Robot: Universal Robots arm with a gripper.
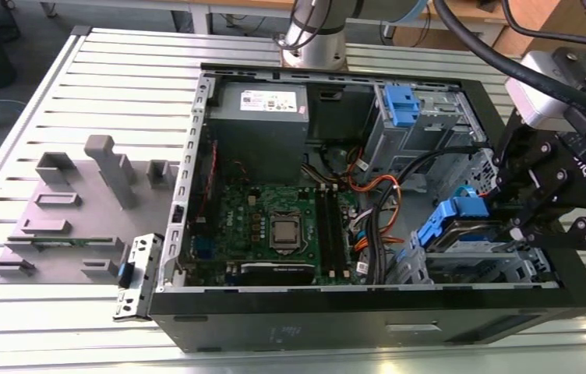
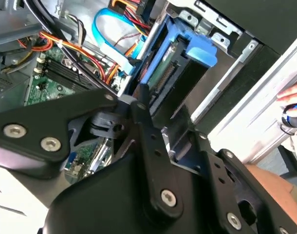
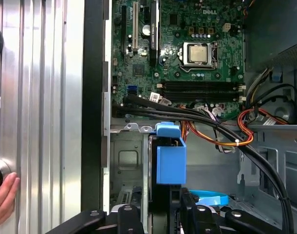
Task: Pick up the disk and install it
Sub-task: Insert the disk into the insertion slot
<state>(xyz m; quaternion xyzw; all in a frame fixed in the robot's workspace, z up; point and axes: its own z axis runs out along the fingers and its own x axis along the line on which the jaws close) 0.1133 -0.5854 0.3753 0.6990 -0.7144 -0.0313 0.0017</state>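
Observation:
The disk (image 1: 457, 226) is a drive in a blue plastic carrier. It is held tilted over the metal drive bay (image 1: 485, 269) at the near corner of the open computer case (image 1: 376, 312), on the exterior view's right. My gripper (image 1: 517, 206) is shut on it from the right. In the first wrist view the blue carrier (image 3: 170, 158) stands edge-on between my black fingers (image 3: 131, 214), above the bay floor (image 3: 129, 158). In the second wrist view the disk (image 2: 160, 66) shows its green circuit side, with the gripper (image 2: 163, 109) clamped on its near end.
Orange and black cables (image 1: 376, 191) run beside the bay, next to the motherboard (image 1: 272, 226). A grey power supply (image 1: 262, 117) and another blue bracket (image 1: 402, 105) sit at the back. A grey fixture (image 1: 65, 218) lies left of the case. A person's hand (image 3: 2, 195) rests by the case.

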